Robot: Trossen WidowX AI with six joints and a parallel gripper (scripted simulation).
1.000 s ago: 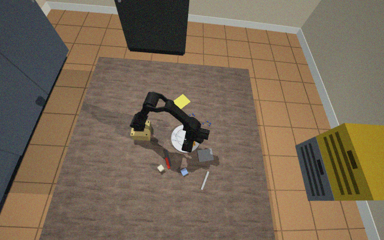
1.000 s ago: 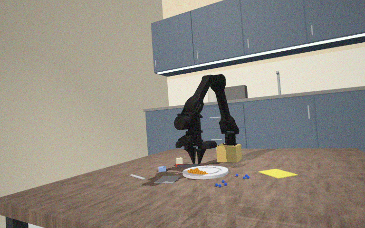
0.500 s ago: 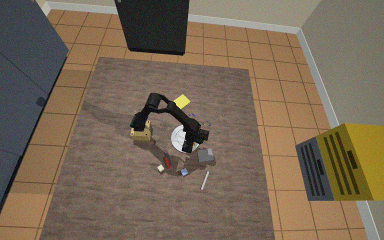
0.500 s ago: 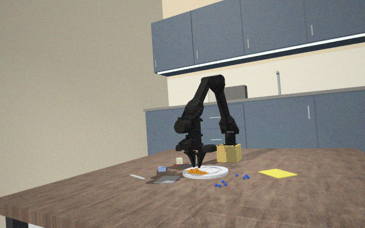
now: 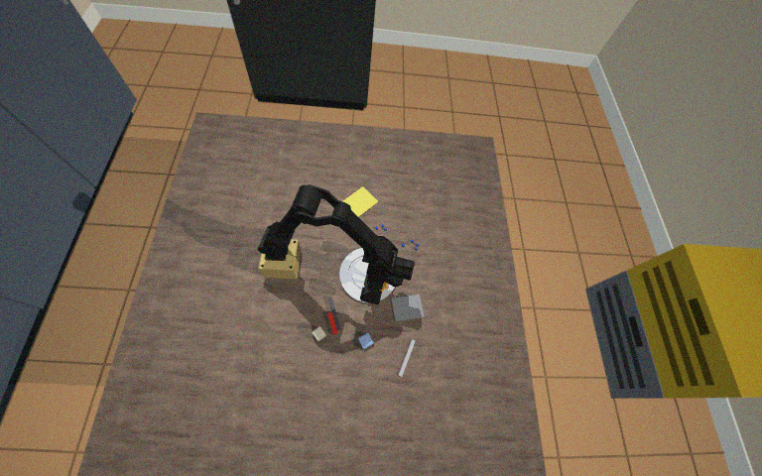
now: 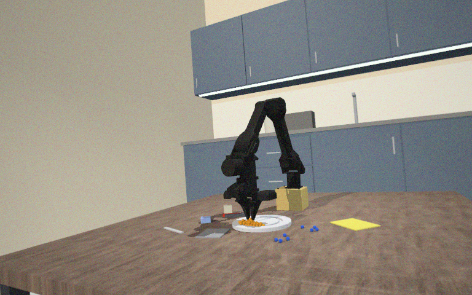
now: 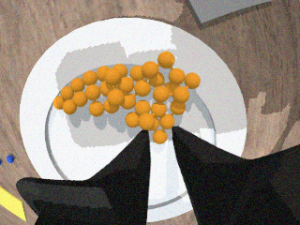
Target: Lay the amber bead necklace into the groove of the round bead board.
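The amber bead necklace (image 7: 141, 89) (image 6: 251, 222) (image 5: 385, 287) lies in a bunched heap on the round white bead board (image 7: 94, 37) (image 6: 278, 221) (image 5: 353, 270), across its middle and over the groove on one side. My gripper (image 7: 160, 134) (image 6: 251, 216) points straight down at the near edge of the heap. Its fingertips are closed in on one bead at the end of the necklace, just above the board. The rest of the beads rest on the board.
A grey slab (image 5: 405, 306) (image 6: 212, 233) (image 7: 220, 7) lies right beside the board. Loose blue beads (image 5: 413, 244) (image 6: 281, 238), a yellow sheet (image 5: 360, 200) (image 6: 354, 224), a red stick (image 5: 332, 322), a white stick (image 5: 406, 357), and two small cubes (image 5: 365, 340) (image 5: 318, 333) lie around.
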